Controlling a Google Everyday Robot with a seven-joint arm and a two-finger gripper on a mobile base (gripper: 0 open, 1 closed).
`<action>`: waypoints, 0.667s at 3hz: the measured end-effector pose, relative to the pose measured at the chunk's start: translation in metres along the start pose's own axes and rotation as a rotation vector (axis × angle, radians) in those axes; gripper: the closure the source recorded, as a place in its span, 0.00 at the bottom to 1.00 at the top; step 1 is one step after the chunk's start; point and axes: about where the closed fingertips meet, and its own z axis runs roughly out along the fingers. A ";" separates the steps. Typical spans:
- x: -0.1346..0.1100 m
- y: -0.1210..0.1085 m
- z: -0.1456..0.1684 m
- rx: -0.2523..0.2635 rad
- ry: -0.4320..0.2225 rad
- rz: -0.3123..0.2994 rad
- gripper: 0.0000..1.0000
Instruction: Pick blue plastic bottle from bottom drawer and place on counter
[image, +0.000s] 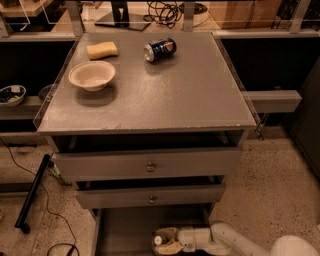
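The blue plastic bottle (159, 241) stands in the bottom drawer (125, 230), and only its white cap and a little of its body show at the bottom edge of the camera view. My gripper (166, 240) reaches in from the lower right at drawer level. Its cream fingers (168, 233) sit close on either side of the bottle and are still closing on it. The counter (190, 95) is the speckled grey top of the cabinet, above the drawers.
On the counter lie a dark blue soda can (160, 49) on its side, a yellow sponge (102, 50) and a cream bowl (92, 75). Two knob-fronted drawers (150, 167) stand slightly open above the bottom drawer. Grey side shelves (272, 100) flank the cabinet. A black cable and pole (32, 192) lie on the floor at left.
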 end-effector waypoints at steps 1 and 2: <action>0.000 0.000 0.000 0.000 0.000 0.000 0.73; 0.000 0.000 0.000 0.000 0.000 0.000 0.96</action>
